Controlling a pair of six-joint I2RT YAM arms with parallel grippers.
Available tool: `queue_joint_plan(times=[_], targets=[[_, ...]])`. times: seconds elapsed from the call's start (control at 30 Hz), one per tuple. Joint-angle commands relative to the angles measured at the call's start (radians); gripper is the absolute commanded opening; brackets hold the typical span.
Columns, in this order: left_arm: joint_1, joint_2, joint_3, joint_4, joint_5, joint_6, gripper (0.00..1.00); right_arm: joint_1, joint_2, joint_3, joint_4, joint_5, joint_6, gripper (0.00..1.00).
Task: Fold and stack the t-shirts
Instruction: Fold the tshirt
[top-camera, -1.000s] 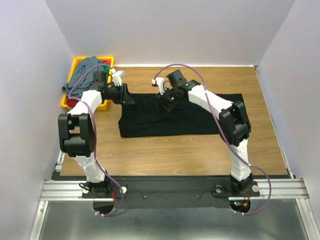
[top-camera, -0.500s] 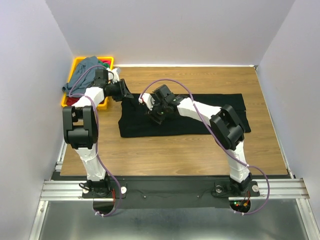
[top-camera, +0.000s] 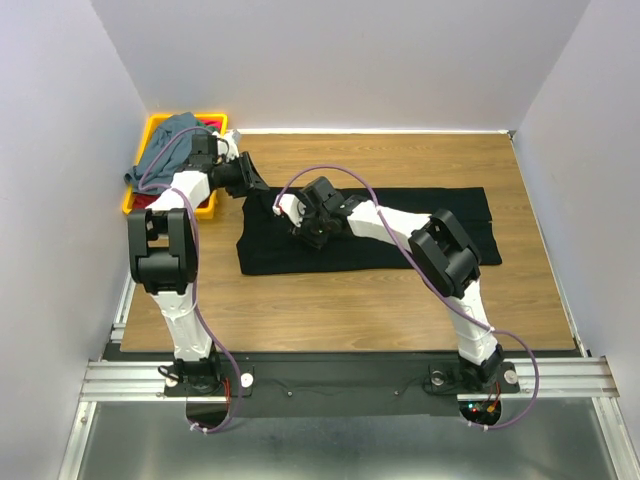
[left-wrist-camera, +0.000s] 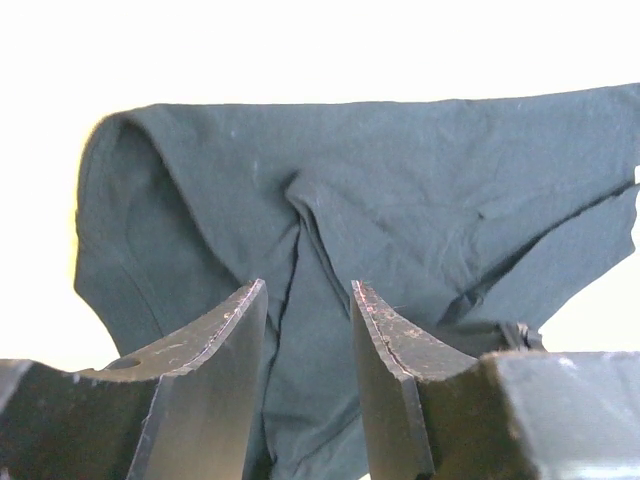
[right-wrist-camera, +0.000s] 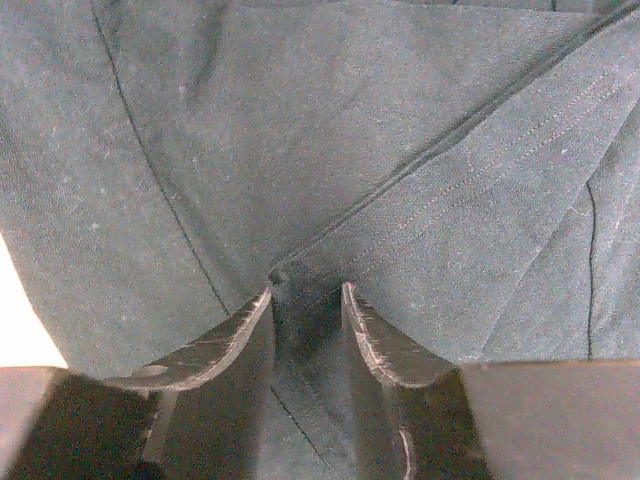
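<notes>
**A:** Start with the overhead. Where is the shirt?

**B:** The black t-shirt (top-camera: 350, 255) lies spread flat across the middle of the wooden table (top-camera: 350, 320), with its long side running left to right. In the upper left of the frame, a slate grey-blue t-shirt (top-camera: 160, 150) hangs over the yellow tray (top-camera: 155, 122). Only the overhead view takes in that tray and that second shirt.

**A:** And the arms?

**B:** The left gripper (top-camera: 252, 180) is at the black shirt's upper left corner, just beside the tray. The right arm reaches across the cloth, and the right gripper (top-camera: 300, 228) sits over the shirt left of centre. From up there the wrists hide the fingers, so I can't read how wide either gripper stands.

**A:** The wrist cameras show that. In the left wrist view, the fingers (left-wrist-camera: 225, 350) stand partway apart at the bottom of the frame, with cloth lying in the gap. A crease (left-wrist-camera: 300, 210) rises just beyond the tips. The shirt's rounded edge shows in the upper left against white glare, and the cloth looks dark teal-grey there rather than black.

**B:** And the right wrist view?

**A:** Those fingers (right-wrist-camera: 215, 345) are also apart, a little narrower. The tips are right at the cloth, which runs flat and shadowed through the gap. A seam (right-wrist-camera: 150, 170) slants down to the left fingertip. Cloth fills nearly the whole frame, so that view alone can't place the gripper on the shirt, and the overhead is needed for that.
</notes>
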Motion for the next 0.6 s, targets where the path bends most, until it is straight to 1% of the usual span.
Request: queue_joint_plan(times=[0.0, 0.03, 0.07, 0.17, 0.23, 0.4, 0.57], targets=[[-0.014, 0.020, 0.061, 0.036, -0.002, -0.020, 0.50, 0.008, -0.013, 0.024, 0.048, 0.016, -0.013, 0.32], [-0.020, 0.025, 0.068, 0.034, -0.010, -0.022, 0.50, 0.009, -0.019, 0.026, 0.048, 0.022, -0.013, 0.26], [-0.024, 0.031, 0.081, 0.036, -0.014, -0.020, 0.50, 0.009, -0.024, 0.027, 0.048, 0.027, -0.013, 0.24], [-0.041, 0.051, 0.106, 0.037, -0.043, -0.017, 0.50, 0.008, -0.047, 0.030, 0.048, 0.037, -0.011, 0.22], [-0.049, 0.063, 0.118, 0.036, -0.054, -0.026, 0.49, 0.006, -0.054, 0.033, 0.046, 0.045, -0.010, 0.17], [-0.069, 0.106, 0.150, 0.037, -0.054, -0.048, 0.48, -0.005, -0.057, 0.046, 0.048, 0.056, 0.007, 0.01], [-0.092, 0.132, 0.164, 0.039, -0.068, -0.051, 0.48, -0.031, -0.062, 0.058, 0.052, 0.063, 0.024, 0.01]])
